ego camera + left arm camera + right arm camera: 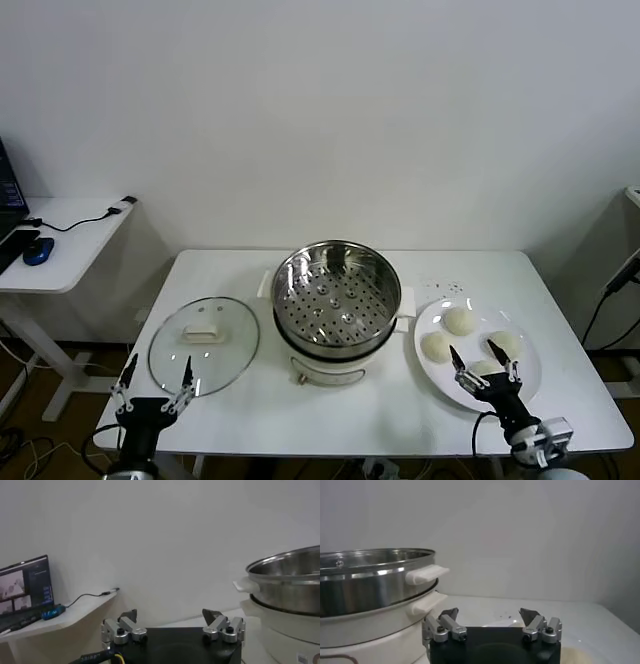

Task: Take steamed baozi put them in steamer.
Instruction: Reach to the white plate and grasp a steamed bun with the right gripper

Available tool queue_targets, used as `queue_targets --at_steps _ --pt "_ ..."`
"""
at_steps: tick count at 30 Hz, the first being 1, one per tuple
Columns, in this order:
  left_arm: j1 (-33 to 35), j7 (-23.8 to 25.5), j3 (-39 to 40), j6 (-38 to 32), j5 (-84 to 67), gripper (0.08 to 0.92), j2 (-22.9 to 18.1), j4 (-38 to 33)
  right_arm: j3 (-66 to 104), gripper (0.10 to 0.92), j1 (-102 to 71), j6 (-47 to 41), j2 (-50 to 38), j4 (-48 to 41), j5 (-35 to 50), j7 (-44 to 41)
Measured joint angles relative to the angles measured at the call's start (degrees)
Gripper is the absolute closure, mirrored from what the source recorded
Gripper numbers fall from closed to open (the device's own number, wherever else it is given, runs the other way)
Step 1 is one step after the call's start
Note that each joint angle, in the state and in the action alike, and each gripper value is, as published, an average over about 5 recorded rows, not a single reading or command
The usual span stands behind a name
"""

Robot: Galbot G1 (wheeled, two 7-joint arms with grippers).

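Right tool (482, 362), jaws spread wide and empty, hangs over the near rim of the plate (432, 362) bearing four steamed baozi (460, 320); left tool (154, 384) likewise open, beside the glass lid (204, 345). Steamer (336, 298) stands mid-bench, tray bare. The buns look soft, light, easily dented: take each gently across its widest girth.

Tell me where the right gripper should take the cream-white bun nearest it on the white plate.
Come from above with the open right gripper and close across the near cream-white bun's rounded flanks; it lies low on the flat white plate, neighbours apart.
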Motion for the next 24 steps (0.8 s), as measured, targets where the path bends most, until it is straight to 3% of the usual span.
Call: queue_targets --at_steps 12,24 --pt "-0.3 -0.6 0.0 -0.1 -0.9 0.177 0.9 0.0 -4.0 0.203 9.0 -8.0 -19.1 -5.8 -9.5 -14.6" --pt "-0.5 -1.1 0.4 0.5 -1.8 0.177 1.6 0.3 -26.3 0.203 34.6 -8.6 -37.4 -19.0 -20.0 -31.9"
